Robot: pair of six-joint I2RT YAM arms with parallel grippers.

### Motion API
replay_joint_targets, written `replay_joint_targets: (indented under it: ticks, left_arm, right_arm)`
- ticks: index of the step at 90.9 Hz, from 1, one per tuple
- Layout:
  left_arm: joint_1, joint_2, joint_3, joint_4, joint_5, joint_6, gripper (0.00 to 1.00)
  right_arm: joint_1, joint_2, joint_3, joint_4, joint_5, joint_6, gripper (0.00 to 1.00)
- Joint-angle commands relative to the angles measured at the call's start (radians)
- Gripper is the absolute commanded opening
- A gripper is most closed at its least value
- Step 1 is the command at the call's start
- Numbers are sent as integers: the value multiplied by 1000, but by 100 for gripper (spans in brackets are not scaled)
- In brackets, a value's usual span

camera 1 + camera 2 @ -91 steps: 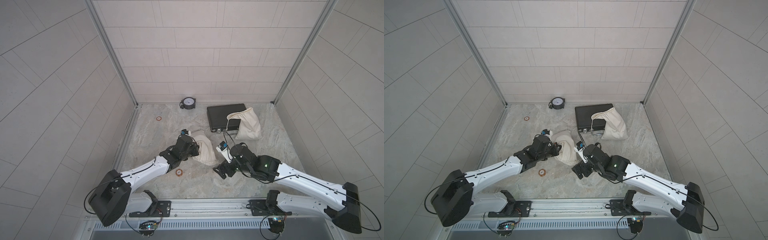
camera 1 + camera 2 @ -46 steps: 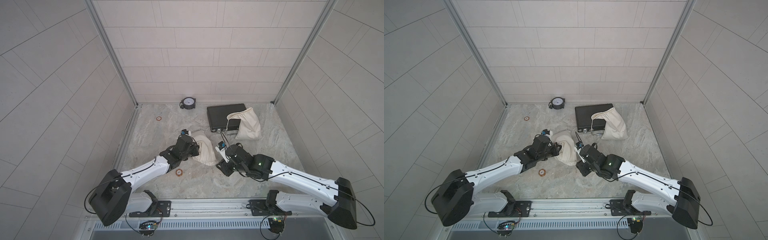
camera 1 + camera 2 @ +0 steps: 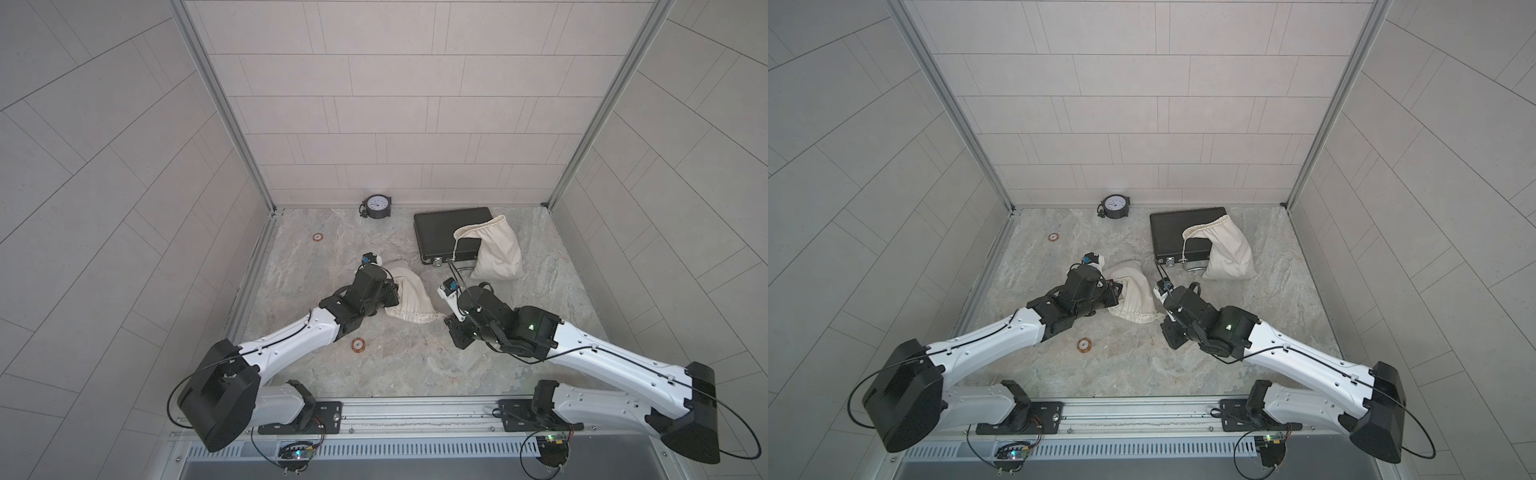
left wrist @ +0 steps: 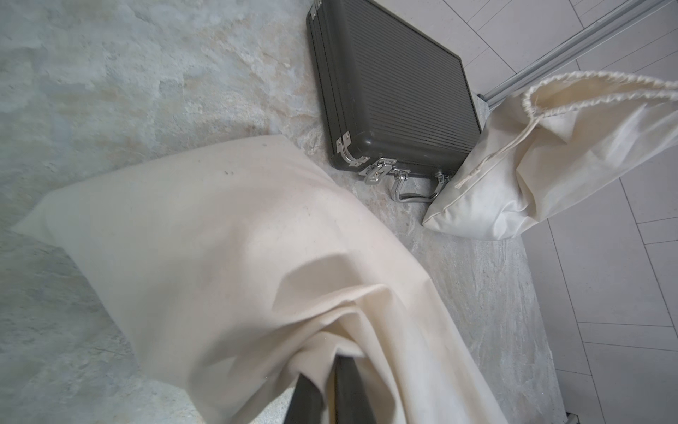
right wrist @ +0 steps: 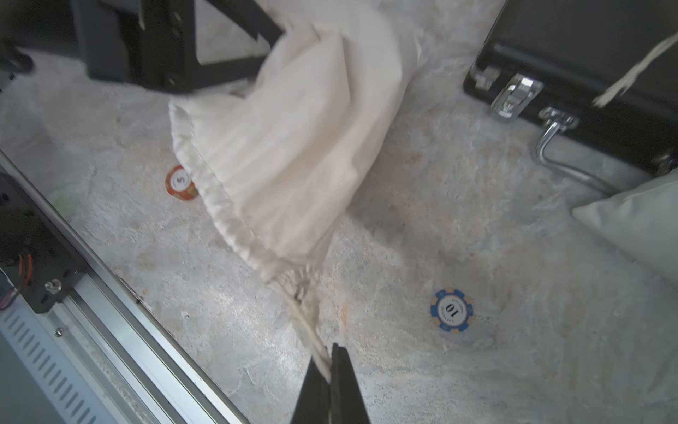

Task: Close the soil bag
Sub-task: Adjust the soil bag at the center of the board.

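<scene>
1. In both top views the soil bag lies mid-table between the two arms, with its gathered hem facing the front rail.
   - The left gripper is against the bag's side, jaws hidden under the wrist.
   - The right gripper sits right at the hem's corner. I cannot judge its grip from up here.
   - A second bag gapes open and leans on the black case, well apart. A gauge stands by the back wall.
2. Left wrist view: the fingers stand with a narrow gap, and soil bag cloth is draped over them and into the gap. I cannot tell whether it is truly pinched or just resting there.
3. Right wrist view: the right gripper is clamped tight on the drawstring, and the cord runs taut from the hem corner.
   - The hem is bunched at that corner but only lightly ruffled along the rest, so the mouth is long and not cinched.
   - A red chip peeks out behind the hem. A blue chip lies near the cord without touching it.
4. Progress, as I judge it: the cord is caught and the cinch has barely begun.
   - What is left is to draw the cord away while the bag is anchored, until the mouth bunches shut.
   - If the left hold is loose, the bag will likely slide along instead.
</scene>
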Motion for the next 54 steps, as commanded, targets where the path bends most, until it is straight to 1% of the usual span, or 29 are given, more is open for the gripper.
replay_joint_targets:
  ticks: [1, 14, 20, 28, 37, 43, 54]
  left_arm:
    - [5, -60, 72, -44, -75, 97, 31]
    - [5, -146, 127, -49, -117, 225, 56]
    - [5, -185, 126, -23, -139, 291, 63]
    - [5, -229, 103, 46, -90, 388, 72]
    - [-4, -285, 58, 143, 25, 485, 75]
    - [-23, -312, 24, 212, 97, 549, 76]
    - [-64, -315, -3, 261, 155, 677, 76]
  right_arm:
    - [-13, 12, 131, -4, 62, -100, 0]
    - [-38, 88, 288, 33, 49, -188, 0]
    - [-50, 125, 355, 52, 29, -216, 0]
    - [-67, 165, 420, 77, -7, -236, 0]
    - [-80, 191, 466, 103, -54, -248, 0]
    - [-88, 204, 483, 111, -73, -253, 0]
    - [-101, 209, 488, 121, -91, -252, 0]
